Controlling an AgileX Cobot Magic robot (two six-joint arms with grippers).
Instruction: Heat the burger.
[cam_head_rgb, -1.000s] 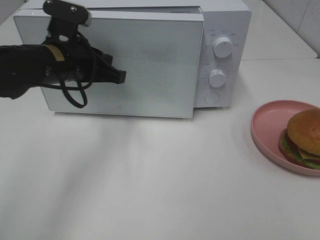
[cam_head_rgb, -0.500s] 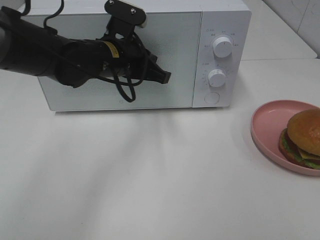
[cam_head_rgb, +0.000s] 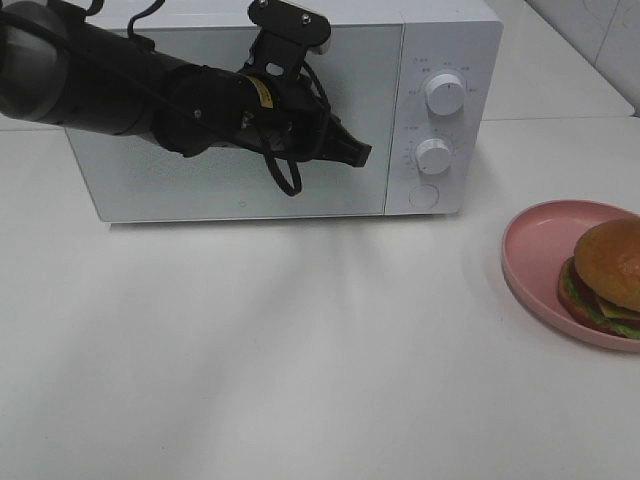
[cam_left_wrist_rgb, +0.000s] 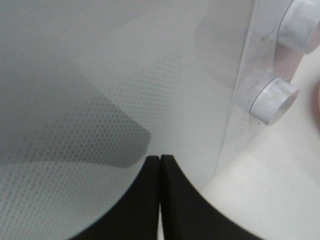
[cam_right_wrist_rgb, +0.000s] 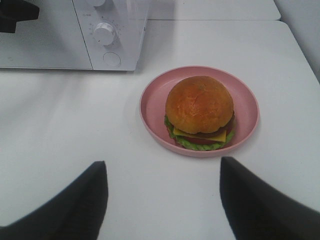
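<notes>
The burger (cam_head_rgb: 610, 265), with a golden-brown bun, lettuce, cheese and tomato, sits on a pink plate (cam_head_rgb: 535, 250) at the right edge of the table. It also shows in the right wrist view (cam_right_wrist_rgb: 200, 105), on the plate (cam_right_wrist_rgb: 150, 107). A white microwave (cam_head_rgb: 450, 30) stands at the back with its door (cam_head_rgb: 200, 180) closed. My left gripper (cam_head_rgb: 362, 155) is shut, its tips against the door near its right edge; in the left wrist view (cam_left_wrist_rgb: 160, 165) the two fingers meet. My right gripper (cam_right_wrist_rgb: 162, 165) is open and empty, short of the plate.
The microwave panel carries two knobs (cam_head_rgb: 445, 92) (cam_head_rgb: 434, 156) and a round button (cam_head_rgb: 425, 196). White table surface (cam_head_rgb: 300, 350) spreads in front of the microwave. The left arm reaches across the microwave's front from the left.
The microwave door has swung from partly open to closed. My left gripper has moved right along with it and now rests near the door's right edge. Burger and plate have not moved.
</notes>
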